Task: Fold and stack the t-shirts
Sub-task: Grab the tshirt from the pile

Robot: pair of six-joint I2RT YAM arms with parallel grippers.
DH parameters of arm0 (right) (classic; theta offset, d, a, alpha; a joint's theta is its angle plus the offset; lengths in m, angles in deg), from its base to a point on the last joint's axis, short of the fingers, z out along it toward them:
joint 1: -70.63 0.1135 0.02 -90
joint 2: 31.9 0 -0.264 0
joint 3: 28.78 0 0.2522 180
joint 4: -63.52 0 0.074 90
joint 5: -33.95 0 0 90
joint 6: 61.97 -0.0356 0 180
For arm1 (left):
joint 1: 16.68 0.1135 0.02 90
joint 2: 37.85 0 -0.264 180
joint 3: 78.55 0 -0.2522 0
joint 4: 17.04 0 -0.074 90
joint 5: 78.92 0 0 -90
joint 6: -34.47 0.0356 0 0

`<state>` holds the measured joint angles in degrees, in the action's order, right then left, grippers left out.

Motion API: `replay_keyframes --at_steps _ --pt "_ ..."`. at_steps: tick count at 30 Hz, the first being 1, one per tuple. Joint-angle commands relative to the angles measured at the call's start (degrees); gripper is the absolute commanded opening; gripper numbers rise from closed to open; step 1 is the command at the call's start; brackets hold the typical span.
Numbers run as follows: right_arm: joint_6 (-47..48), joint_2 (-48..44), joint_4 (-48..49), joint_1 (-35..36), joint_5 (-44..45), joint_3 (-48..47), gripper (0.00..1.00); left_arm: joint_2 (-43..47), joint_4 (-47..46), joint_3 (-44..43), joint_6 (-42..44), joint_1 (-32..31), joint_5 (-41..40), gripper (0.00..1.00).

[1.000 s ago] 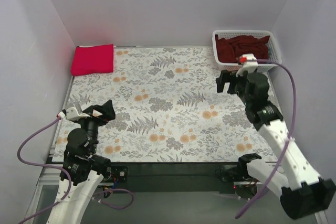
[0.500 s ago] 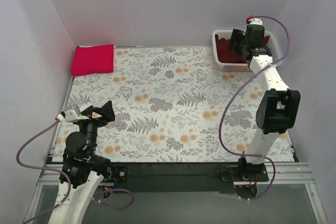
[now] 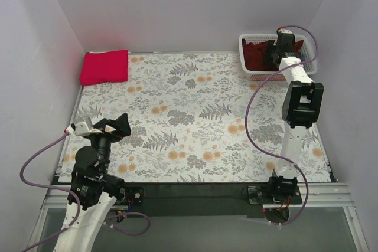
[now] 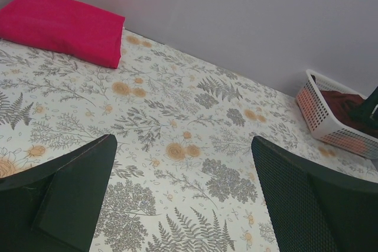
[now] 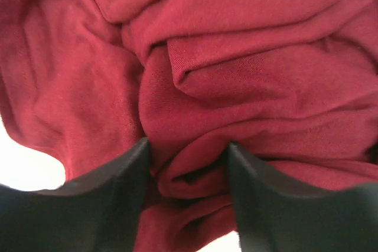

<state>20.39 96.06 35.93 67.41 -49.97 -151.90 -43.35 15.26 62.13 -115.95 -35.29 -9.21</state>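
While the left gripper (image 4: 183, 140) hangs wide open and empty at about 9 o'clock of the table, the right arm has swung from mid-table out to the basket (image 3: 245, 42) at 1 o'clock. The right gripper (image 5: 188, 146) is now sunk into the maroon shirt (image 5: 236, 57) lying crumpled inside it.

The jaws, wide a second ago, have drawn in to about half their spread. They stand either side of a bunched ridge of the cloth, with both fingers (image 5: 106, 181) against it. Whether the pinch has bitten yet cannot be told from the wrist view.

That shift marks the start of a fresh shirt. The pink shirt (image 3: 105, 66) lies folded at 10 o'clock, touching the back wall, so one garment looks finished and the maroon one is next.

Only a small ridge sits between the fingers, so the cloth may slip out on the lift. The shirt's bulk could also drag the light basket along. The cloth (image 3: 189, 116) between the arms is where it would be spread.
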Motion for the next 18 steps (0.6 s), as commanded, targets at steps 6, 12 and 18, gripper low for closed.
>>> replay_keyframes --at_steps 6,12,18 --pt "1.9 -6.1 0.5 0.2 -5.6 -2.3 0.01 -0.9 -1.1 0.7 0.9 -0.3 1.0 0.98" --pt "5.1 -20.0 0.4 3.1 -5.6 -5.5 0.01 0.0 -1.0 0.7 1.1 -0.2 1.4 0.98" --pt "6.0 -33.6 0.6 8.7 -9.8 -7.3 0.01 1.0 -0.6 0.5 1.1 -0.2 1.4 0.97"
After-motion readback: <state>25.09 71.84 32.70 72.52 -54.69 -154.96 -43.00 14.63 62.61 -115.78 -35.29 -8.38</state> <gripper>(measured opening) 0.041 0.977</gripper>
